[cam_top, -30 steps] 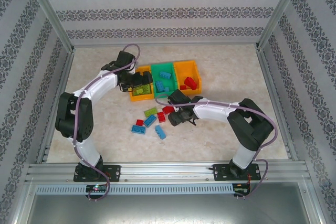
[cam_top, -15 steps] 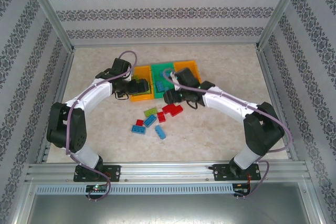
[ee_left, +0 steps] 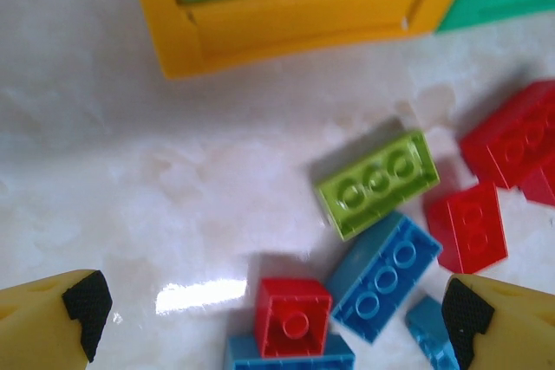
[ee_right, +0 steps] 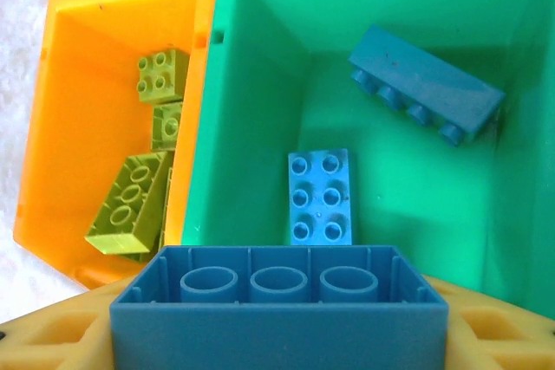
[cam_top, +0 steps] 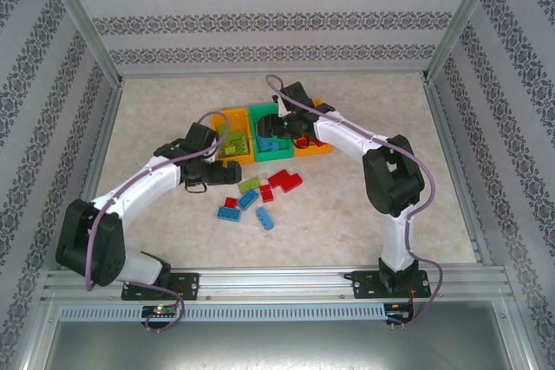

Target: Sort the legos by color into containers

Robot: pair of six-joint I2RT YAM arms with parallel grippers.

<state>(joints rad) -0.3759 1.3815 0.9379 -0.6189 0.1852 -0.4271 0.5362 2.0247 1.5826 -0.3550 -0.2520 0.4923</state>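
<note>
"Top external view first," said Ana. "Where was the left gripper [ee_left: 276, 309]?"

"Low over the table [cam_top: 165, 127], pointing at the loose pile. Its jaws stood spread wide and held nothing. In the left wrist view a small red brick [ee_left: 293, 318] lay on the marble between the black fingertips [ee_left: 85, 301], touching neither. A blue brick [ee_left: 386, 275] lay just beside it, and a lime green brick [ee_left: 377, 184] lay just beyond, toward the bins."

"And the other loose legos [cam_top: 260, 198]?"

"Red and blue ones were scattered just right of that gripper, in front of the containers. Behind them, the left orange-yellow bin [ee_left: 286, 19] held lime green pieces."

"The middle one?"

"The green bin [ee_right: 260, 67] held three blue legos [ee_right: 319, 197], including one flat on the floor and one tilted against the far wall."

"And the right gripper [ee_right: 277, 348]?"

"It was partly closed on a held blue brick [ee_right: 277, 301], gripped by its ends between the yellow fingers [ee_right: 52, 340]. The brick's hollow underside faced the wrist camera. Brick and gripper hung over the green bin, clear of the legos inside."

"The last container?"

"The right orange-yellow bin [cam_top: 316, 147] touched the green one. The right arm crossed over most of it, and I could not tell its contents for sure."
</note>
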